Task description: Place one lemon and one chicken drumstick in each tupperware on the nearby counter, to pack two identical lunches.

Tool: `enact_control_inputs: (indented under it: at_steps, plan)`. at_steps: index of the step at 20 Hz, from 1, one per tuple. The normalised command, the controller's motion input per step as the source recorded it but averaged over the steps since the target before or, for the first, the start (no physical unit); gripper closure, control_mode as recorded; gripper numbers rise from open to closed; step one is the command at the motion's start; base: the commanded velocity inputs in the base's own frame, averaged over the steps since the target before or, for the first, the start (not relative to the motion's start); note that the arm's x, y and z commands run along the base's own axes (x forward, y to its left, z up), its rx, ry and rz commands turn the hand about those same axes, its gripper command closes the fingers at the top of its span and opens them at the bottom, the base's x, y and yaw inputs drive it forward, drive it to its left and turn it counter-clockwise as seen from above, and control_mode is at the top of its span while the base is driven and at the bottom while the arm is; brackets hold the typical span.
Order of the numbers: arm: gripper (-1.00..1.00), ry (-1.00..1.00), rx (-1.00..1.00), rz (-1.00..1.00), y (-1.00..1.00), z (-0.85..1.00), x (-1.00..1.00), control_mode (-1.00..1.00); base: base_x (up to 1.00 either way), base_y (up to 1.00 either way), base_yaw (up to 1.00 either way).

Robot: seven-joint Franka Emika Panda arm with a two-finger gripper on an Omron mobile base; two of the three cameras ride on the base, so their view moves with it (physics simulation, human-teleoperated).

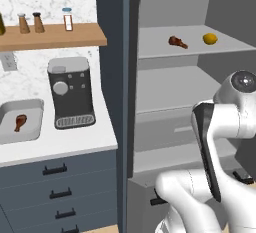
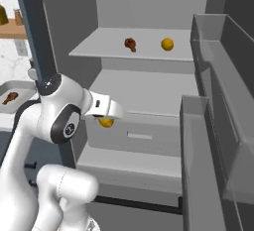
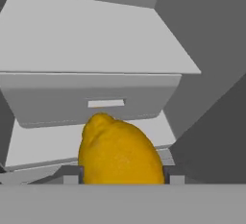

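My gripper point(image 3: 123, 177) is shut on a yellow lemon point(image 3: 120, 153), which bulges up between the two fingertips. In the right base view the held lemon point(image 2: 105, 122) hangs under the hand in front of the open fridge's lower drawer. On the upper fridge shelf a second lemon point(image 1: 210, 38) lies next to a chicken drumstick point(image 1: 177, 41). A grey tupperware point(image 1: 31, 105) on the white counter point(image 1: 75, 142) holds another drumstick point(image 1: 20, 122).
A dark coffee machine point(image 1: 71, 93) stands on the counter right of the tupperware. A wooden shelf point(image 1: 55, 36) with shakers hangs above it. The fridge door point(image 2: 213, 126) with its bins stands open on the right. Drawers with black handles run below the counter.
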Motion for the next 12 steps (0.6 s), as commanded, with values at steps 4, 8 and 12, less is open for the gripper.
enact_control_inputs:
  at_steps: [4,8,12]
  plan:
    - [1.00,0.00,0.00,0.00,0.00,0.00,0.00,1.00,-0.54,0.50,0.00]
    - [1.00,0.00,0.00,0.00,0.00,0.00,0.00,1.00,-0.26,0.92,0.00]
    - [1.00,0.00,0.00,0.00,0.00,0.00,0.00,1.00,0.00,1.00,0.00]
